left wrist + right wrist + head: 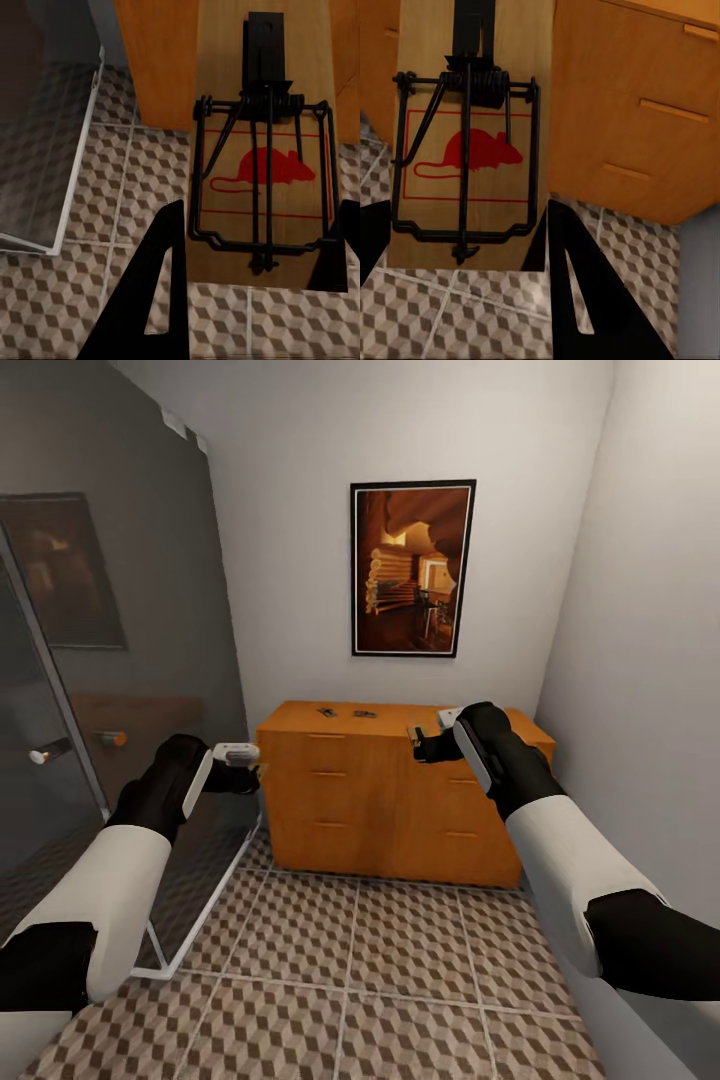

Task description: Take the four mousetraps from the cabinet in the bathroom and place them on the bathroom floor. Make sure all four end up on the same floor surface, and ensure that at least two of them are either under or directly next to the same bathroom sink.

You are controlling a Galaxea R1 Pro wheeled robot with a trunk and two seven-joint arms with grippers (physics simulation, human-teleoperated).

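Observation:
Each of my grippers is shut on a mousetrap, held in the air in front of the orange-brown cabinet [385, 800]. In the left wrist view the mousetrap [262, 172], wood with a red mouse print and black wire, sits between the left gripper's [259, 210] dark fingers [150, 300]. The right gripper [465, 206] grips a second mousetrap [469, 150] the same way. From the head, the left gripper [255, 765] hangs at the cabinet's left corner and the right gripper [415, 742] at its top front edge. Two more mousetraps [327, 711] [364, 713] lie on the cabinet top. The cube-patterned bathroom floor [400, 980] spreads below. The bathroom sink is out of view.
A glass shower screen [120, 660] with a white frame [200, 900] and a handle [50, 752] stands close on the left. The white wall [650, 660] is close on the right. A framed picture [412, 568] hangs above the cabinet.

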